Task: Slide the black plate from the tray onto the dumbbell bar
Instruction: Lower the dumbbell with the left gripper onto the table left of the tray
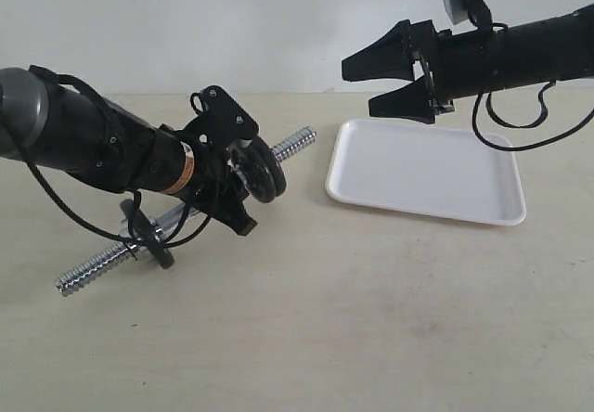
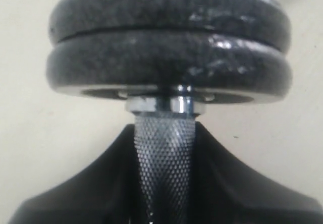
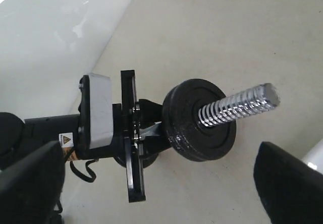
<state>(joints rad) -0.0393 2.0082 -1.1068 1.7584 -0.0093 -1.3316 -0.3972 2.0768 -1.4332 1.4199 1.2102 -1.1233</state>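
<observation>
Plate (image 1: 264, 173) sat on bar (image 1: 295, 141), not in tray (image 1: 427, 175); tray looked bare. Left fingers (image 1: 232, 166) were clamped on the bar's knurled shaft, just behind the plate, holding the bar tilted off the counter (image 1: 371, 319). Left wrist view showed two black discs (image 2: 169, 62) stacked flush against a collar on the bar; which one is the task's plate can't be told, probably the outer one. Right fingers (image 1: 360, 87) were spread wide, holding nothing, hovering above the tray's far edge.

Key relation: in the exterior view the bar's long axis ran lower left to upper right, its free threaded end pointing toward the tray and the right fingers. Right wrist view looked nearly down that axis, with the threaded tip (image 3: 239, 103) poking out through the plate's hole. Plate lay left of and below the right fingers, well apart. Right arm was nearer the tray; left arm owned the bar.

Judgement: slide looks done. Anything left would be the right arm backing clear and the left setting the bar down.
</observation>
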